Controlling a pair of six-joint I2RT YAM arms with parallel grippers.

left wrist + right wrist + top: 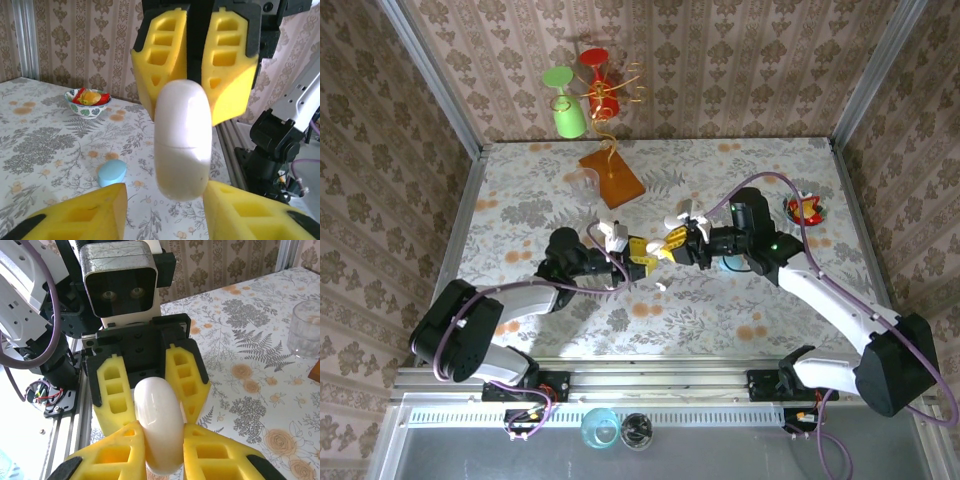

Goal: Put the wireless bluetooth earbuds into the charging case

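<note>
A white pebble-shaped charging case [157, 410] is held closed in the air above the middle of the table. My right gripper [162, 434] is shut on it, its yellow pads pressing both flat sides. My left gripper [165, 195] faces it from the other side, open. Its fingers [95, 212] stand wide on either side of the case's [182, 140] lower end without touching. Seen from the top, the two grippers meet at the case [660, 250]. A tiny white piece, maybe an earbud [661, 287], lies on the table just in front of them.
A light blue pebble case [112, 172] lies on the table under the right arm. A small bowl [805, 208] with red and yellow contents stands at the right. A clear glass [582, 182], an orange board [612, 175] and a stand with green and red cups [570, 115] are at the back.
</note>
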